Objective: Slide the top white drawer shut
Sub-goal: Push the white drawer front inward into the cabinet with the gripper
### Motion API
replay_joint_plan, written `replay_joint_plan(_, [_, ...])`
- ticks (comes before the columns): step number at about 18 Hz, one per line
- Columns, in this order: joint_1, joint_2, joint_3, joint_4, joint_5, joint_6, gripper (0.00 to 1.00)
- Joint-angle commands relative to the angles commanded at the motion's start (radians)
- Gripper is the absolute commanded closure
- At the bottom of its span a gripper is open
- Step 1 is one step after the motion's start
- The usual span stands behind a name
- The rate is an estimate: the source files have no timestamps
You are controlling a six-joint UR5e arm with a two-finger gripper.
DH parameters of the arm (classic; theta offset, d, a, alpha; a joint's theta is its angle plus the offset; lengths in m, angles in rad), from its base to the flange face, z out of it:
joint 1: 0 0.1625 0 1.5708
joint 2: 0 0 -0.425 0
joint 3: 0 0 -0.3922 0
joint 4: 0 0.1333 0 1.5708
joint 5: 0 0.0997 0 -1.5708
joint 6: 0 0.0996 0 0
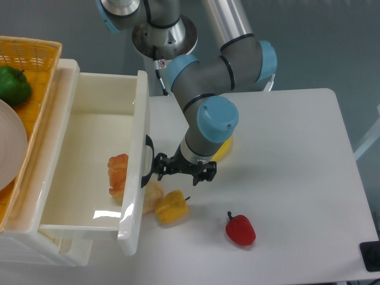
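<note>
Pincer [181, 171] spread open, empty, one tip seemingly touching top white drawer [135, 178] handle
</note>
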Motion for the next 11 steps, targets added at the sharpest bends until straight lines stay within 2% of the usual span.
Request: replay_joint_plan(11, [-0.014, 0.008, 0.002, 0.000, -0.014, -0.002, 0.00])
